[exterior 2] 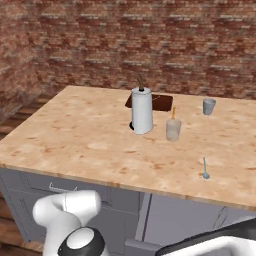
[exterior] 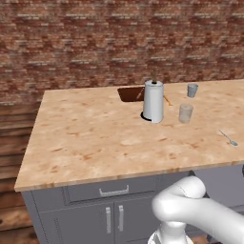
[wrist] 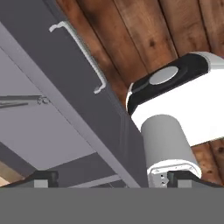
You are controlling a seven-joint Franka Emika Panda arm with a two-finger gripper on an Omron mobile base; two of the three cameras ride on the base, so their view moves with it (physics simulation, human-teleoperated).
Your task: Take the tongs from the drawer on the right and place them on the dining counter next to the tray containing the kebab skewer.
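Tongs (wrist: 22, 101) lie at left centre of the hand view, silver, inside the opened grey drawer (wrist: 65, 127); its front with a bar handle (wrist: 81, 54) runs diagonally, wood floor beyond. Hand (wrist: 111, 179) at bottom edge, fingers spread wide, holding nothing.

Left base view: peach desk (exterior: 95, 138) mid-frame; dark tray (exterior: 129, 94) behind the paper-towel roll (exterior: 153, 101), upper centre.

Right base view: tray (exterior 2: 162, 103) at upper centre; orange utensil (exterior 2: 173, 113) just beside its corner, above a cloudy glass (exterior 2: 173, 129).
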